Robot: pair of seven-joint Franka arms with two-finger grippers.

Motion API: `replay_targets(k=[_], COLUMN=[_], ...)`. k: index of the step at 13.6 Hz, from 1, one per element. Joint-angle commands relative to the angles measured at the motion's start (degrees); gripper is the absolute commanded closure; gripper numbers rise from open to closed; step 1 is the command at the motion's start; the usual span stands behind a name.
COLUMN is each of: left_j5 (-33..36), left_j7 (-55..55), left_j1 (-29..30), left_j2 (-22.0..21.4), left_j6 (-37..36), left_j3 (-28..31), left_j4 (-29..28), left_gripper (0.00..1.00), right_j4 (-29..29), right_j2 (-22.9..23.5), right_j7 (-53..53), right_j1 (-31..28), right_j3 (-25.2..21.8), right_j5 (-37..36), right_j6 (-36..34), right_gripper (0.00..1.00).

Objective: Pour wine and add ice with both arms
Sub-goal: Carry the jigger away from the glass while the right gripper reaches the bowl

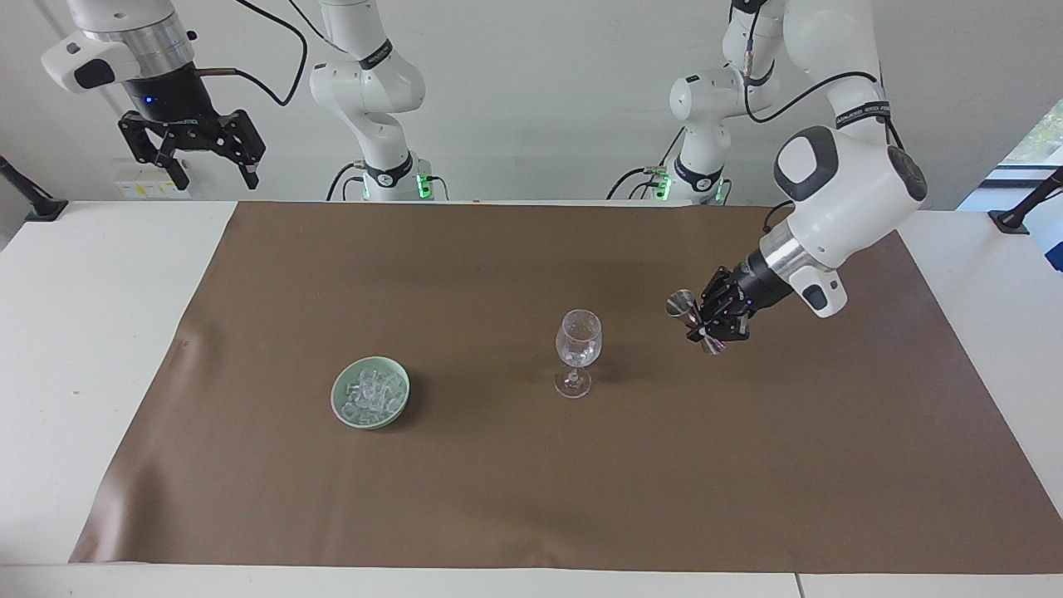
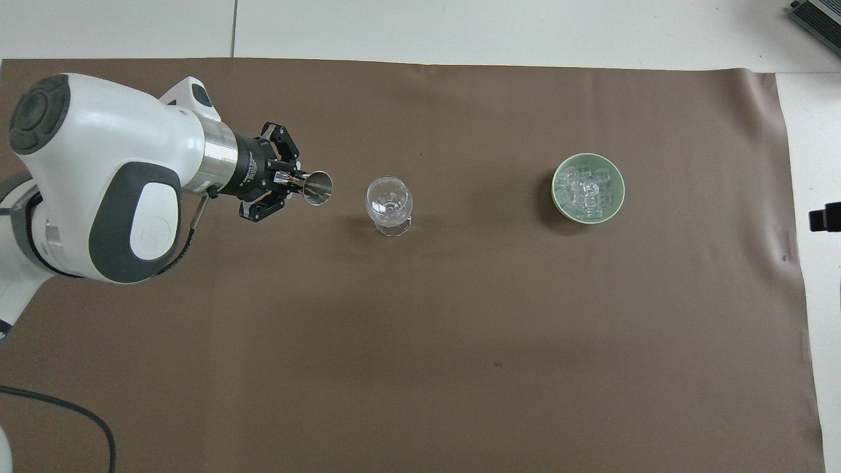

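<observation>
Hard to read: my left gripper [image 1: 706, 325] hides the waist of the steel jigger [image 2: 317, 188] it clamps; only the two cones show in the facing view, one mouth in the overhead view. Whether the wine glass [image 1: 578, 350] holds liquid I cannot tell. My right gripper [image 1: 199, 149] shows only in the facing view; the overhead view catches just a dark sliver at its 3 o'clock edge.

Left arm: forearm slanted down over the brown mat [image 1: 498, 498], wrist pointing steeply down, fingers pinched tight on the jigger, which lies tilted, in the air, at 9 o'clock of the glass in the overhead view, apart from it.

Right arm: waiting, raised off the mat, claws spread wide, holding nothing.

Ice [image 2: 587, 190]: heaped in the green bowl [image 2: 558, 197], at 3 o'clock of the glass overhead, well apart
</observation>
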Motion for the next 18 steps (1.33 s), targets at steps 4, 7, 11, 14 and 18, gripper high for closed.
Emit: replay_targets(k=[4,7,11,14,18], left_j5=[-11.42,-18.61,-26.19,-29.09,-33.03], left_j7=[1.84,4.04,4.49,6.15,6.68], left_j1=[4.52,6.11,6.72,6.99,7.17], left_j2=[-1.03,0.02,2.21,3.10,3.01], left_j6=[-5.71,-5.45,-4.92,-3.87,-0.27], left_j3=[4.95,7.67,10.57,11.97,12.86], left_j4=[-2.66,-5.12,-6.27,-7.49,-11.35], left_gripper=[1.00,1.00,1.00,1.00,1.00], right_j4=[-1.39,-6.47,-13.85,-16.25,-19.14], right_j2=[-0.76,-1.55,1.34,8.36,14.17], right_j7=[-0.55,1.38,1.30,1.91,4.55], right_j1=[0.04,2.23,5.56,7.42,9.61], right_j3=[0.00,0.26,0.27,0.35,0.35], right_j5=[0.84,0.84,0.84,0.93,0.84], right_j6=[0.16,5.24,16.13,24.49,33.46], right_gripper=[0.00,0.00,0.00,0.00,0.00])
